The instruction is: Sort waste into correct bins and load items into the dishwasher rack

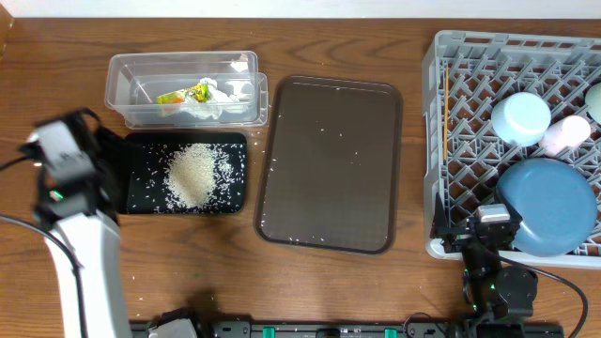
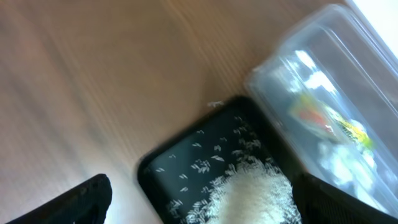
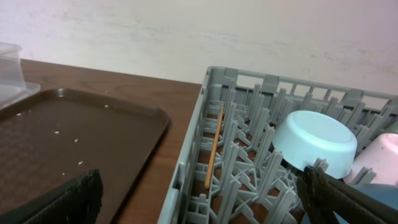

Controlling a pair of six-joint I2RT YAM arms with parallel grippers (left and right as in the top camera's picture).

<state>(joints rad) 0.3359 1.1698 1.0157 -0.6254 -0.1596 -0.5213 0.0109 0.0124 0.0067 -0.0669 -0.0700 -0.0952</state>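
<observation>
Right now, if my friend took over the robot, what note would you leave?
Left gripper: open, empty, near the black tray.
Right gripper: open, empty, by the rack.
Done: rice in black tray, wrapper in clear tub; plate, bowls, cup, stick in rack.
To do: a few stray grains on the brown tray.

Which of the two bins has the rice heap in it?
The shallow black tray: the rice heap lies in it. The clear tub behind it holds the crumpled wrapper instead.
</observation>
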